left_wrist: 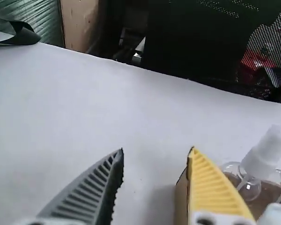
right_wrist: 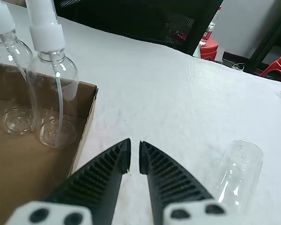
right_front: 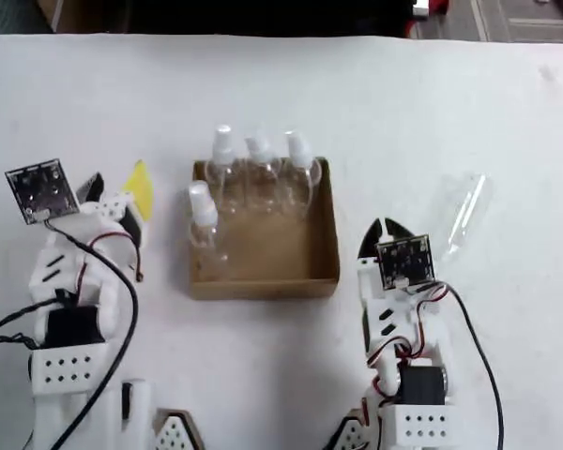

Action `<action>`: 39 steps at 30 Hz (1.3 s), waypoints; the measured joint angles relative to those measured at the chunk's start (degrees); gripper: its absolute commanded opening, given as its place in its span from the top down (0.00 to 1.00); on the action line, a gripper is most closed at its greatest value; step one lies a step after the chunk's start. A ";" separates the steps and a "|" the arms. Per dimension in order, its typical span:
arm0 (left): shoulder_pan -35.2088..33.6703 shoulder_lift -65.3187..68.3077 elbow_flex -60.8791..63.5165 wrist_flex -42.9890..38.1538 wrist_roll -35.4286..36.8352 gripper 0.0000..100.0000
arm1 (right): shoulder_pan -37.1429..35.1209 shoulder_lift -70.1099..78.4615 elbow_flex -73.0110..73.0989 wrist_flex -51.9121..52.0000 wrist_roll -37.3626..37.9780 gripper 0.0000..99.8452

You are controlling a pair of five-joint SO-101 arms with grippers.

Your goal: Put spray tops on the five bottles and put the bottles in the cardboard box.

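While four capped bottles [right_front: 247, 178] are stood upright in the cardboard box [right_front: 263, 281], the fifth bottle [right_front: 464, 214] is laid topless on the table [right_front: 450, 94], right of the box. The left gripper [left_wrist: 154, 154] is held low beside the box's left wall, fingers spread and empty. The right gripper [right_wrist: 134, 145] is held low between box and lying bottle, fingers nearly closed on nothing.

Table [right_front: 403, 112] white. Cardboard box [right_front: 263, 281] brown. Bottles [right_front: 260, 183] in it clear w/ white spray tops [right_front: 223, 142]; lone bottle [right_front: 464, 214] nr table's right edge clear too. Left claw [left_wrist: 156, 151]: one side grey, other yellow, both ribbed. Right claw [right_wrist: 135, 143] blk, ribbed. Arm bodies [right_front: 70, 366] white w/ dot-holes.
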 measured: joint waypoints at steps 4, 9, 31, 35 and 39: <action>0.00 -0.09 0.00 0.00 0.00 0.79 | 0.00 0.00 0.00 -0.18 0.00 0.93; 0.00 -0.09 0.00 0.00 0.00 0.79 | 1.58 0.00 0.00 -0.18 -2.11 0.80; 0.00 -0.09 3.16 -1.14 0.00 0.84 | 3.25 0.00 -0.44 -0.35 -2.20 0.90; -0.09 -0.09 4.22 -3.34 0.00 0.84 | 3.25 0.00 -0.53 -0.35 -2.02 0.92; -0.53 -0.09 3.08 -1.32 0.00 0.84 | 3.25 0.00 -0.53 -0.35 -2.02 0.99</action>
